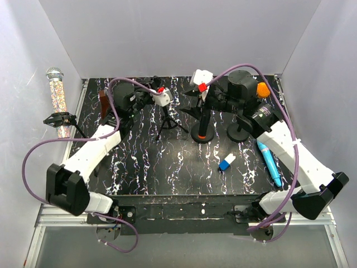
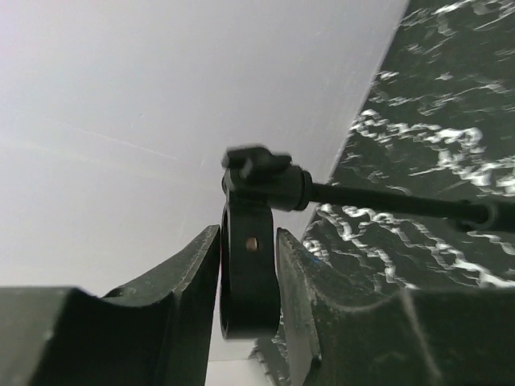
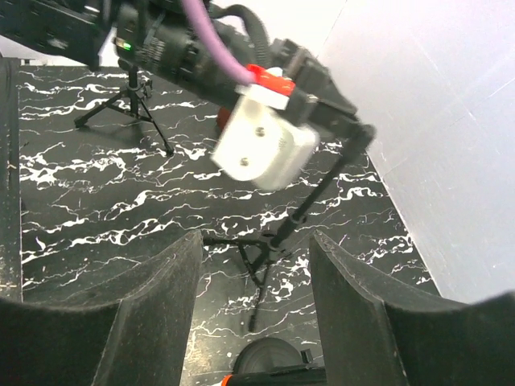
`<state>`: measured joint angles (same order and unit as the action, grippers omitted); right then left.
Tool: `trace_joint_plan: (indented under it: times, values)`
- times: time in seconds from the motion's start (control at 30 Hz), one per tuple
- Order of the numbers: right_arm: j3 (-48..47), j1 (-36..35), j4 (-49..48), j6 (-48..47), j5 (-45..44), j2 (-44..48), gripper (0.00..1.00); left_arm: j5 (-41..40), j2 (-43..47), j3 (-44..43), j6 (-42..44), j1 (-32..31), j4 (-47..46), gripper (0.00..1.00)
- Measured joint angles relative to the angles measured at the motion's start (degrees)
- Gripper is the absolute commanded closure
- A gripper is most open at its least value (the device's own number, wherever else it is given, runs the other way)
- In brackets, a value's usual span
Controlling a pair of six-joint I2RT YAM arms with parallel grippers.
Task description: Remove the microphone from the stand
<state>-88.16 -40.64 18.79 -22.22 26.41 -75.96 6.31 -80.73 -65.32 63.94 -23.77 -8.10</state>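
**Fingers [image 2: 177,281] of the left gripper [image 2: 248,241] sit around an empty black ring clip [image 2: 249,297]**

At the far left of the overhead frame, off the marbled black mat [image 1: 139,167] and against the white wall, the silver-headed, glitter-handled microphone [image 1: 57,97] appears to sit in the black cradle of a small tripod stand [image 1: 60,119]. Its long axis runs up the frame, head uppermost.

Nearer the centre, the left gripper is partly open around the ring clip of a second thin-legged black tripod [image 1: 167,123]. The wrist view shows no microphone in that ring. The microphone therefore lies well apart from these fingers, to their left in the frame, and the left arm is much the nearer one.

On the right, the right gripper [image 3: 256,241] holds its fingers moderately apart around nothing, above the mat and farther from the microphone.
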Motion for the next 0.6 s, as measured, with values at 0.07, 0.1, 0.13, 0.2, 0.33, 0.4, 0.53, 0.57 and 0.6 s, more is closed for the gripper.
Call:
trace_joint_plan:
  times: [0.07, 0.1, 0.13, 0.2, 0.33, 0.4, 0.53, 0.57, 0.6]
  values:
    - [0.0, 0.0, -0.35, 0.02, -0.15, 0.28, 0.37, 2.58, 2.86, 1.05, -0.87, 0.02, 3.43, 0.45]
    - [0.0, 0.0, -0.57, 0.02, -0.2, 0.28, 0.37, 4.24, 4.24, 1.33, -1.4, -0.04, 5.6, 0.41]
    - [0.0, 0.0, -0.61, 0.02, -0.31, 0.24, 0.37, 6.05, 5.44, 1.38, -2.21, -0.11, 7.82, 0.38]
    - [0.0, 0.0, -0.61, 0.09, -0.39, 0.09, 0.37, 9.44, 7.06, 1.36, -4.04, -0.39, 11.08, 0.3]
    - [0.0, 0.0, -0.57, 0.48, -0.5, -0.37, 0.36, 14.03, 7.43, 0.24, -8.39, -0.98, 18.53, 0.12]
    - [0.0, 0.0, -0.55, 0.68, -0.59, -0.44, 0.36, 15.41, 6.88, -1.22, -11.23, -1.11, 22.56, 0.07]
    - [0.0, 0.02, -0.42, 0.98, -0.74, -0.42, 0.36, 17.42, 6.25, -6.45, -20.11, -1.11, 30.84, 0.02]
    - [0.0, 0.0, -0.2, 1.03, -0.81, -0.42, 0.36, 17.94, 6.21, -8.04, -22.99, -1.11, 32.59, 0.02]
    - [0.0, 0.0, 0.15, 1.05, -0.87, -0.39, 0.36, 18.43, 6.21, -9.62, -26.08, -1.11, 34.03, 0.02]
